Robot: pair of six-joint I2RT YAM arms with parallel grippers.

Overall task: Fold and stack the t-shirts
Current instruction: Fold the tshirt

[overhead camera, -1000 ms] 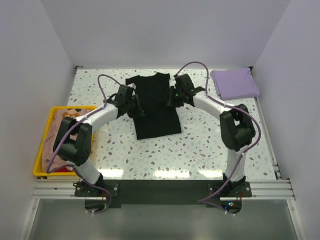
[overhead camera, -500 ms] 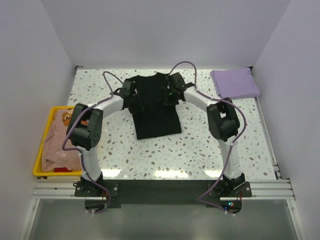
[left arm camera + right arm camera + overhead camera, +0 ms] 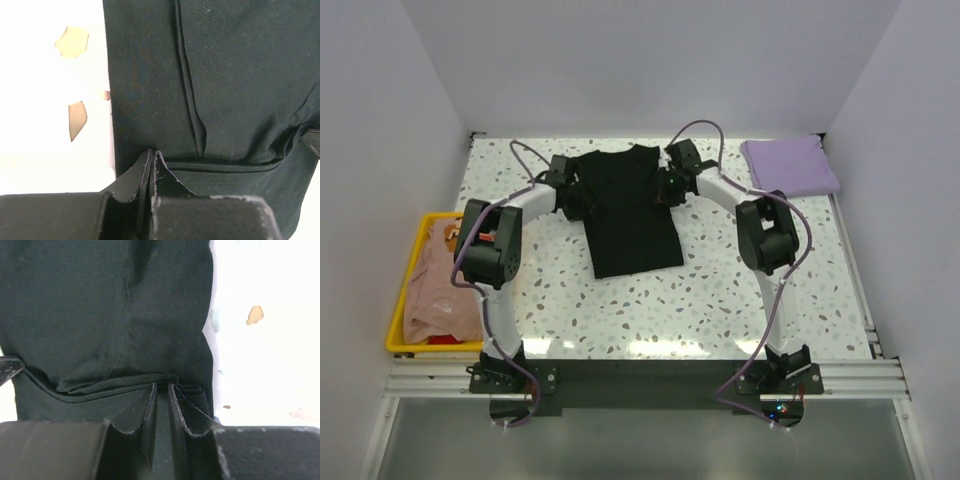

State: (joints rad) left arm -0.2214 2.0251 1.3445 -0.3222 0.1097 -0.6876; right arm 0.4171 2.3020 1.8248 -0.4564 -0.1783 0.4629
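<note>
Far to the left of the black t-shirt [image 3: 632,225], off the tabletop's edge, the yellow tray [image 3: 396,318] holds the crumpled peach t-shirt [image 3: 438,290]. The black t-shirt lies flat in the middle of the speckled table [image 3: 720,290], its long axis running from the collar at the far side to the hem nearer the arm bases. The left gripper [image 3: 576,200] sits at the shirt's left edge on its far half, jaws pressed fully together with their tips at a folded seam; whether any cloth is caught between them cannot be told. The right gripper [image 3: 666,190] mirrors it at the shirt's right edge, jaws parted only by a slit and apparently clamped on a bundled fold of the black cloth. Each arm is equally near its own side, so the likely next fold, across the long axis towards the hem, calls for both to move together. Bare table lies on all sides of the shirt, and well to its right, at the far corner, the folded lavender t-shirt [image 3: 790,166] marks the stack
</note>
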